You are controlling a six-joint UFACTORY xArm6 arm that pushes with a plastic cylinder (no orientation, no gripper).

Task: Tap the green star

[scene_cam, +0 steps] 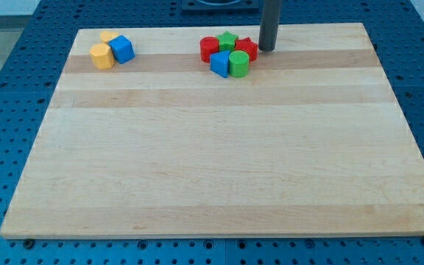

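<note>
Near the view's top edge of the wooden board [219, 147], the green star [228, 40] is hemmed in by a red block [210, 48], a red star [246, 48], a blue block [220, 64] and a green cylinder [238, 63]. My tip [266, 49] is set just right of the red star; no jaws exist, so nothing is clamped. The star's top side seems the only open approach.

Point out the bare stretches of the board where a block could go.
Everything below both clusters is bare wooden board, as is the gap between the blue cube and the red block. It is crowded around the green star, with my tip just beyond the red star.
</note>
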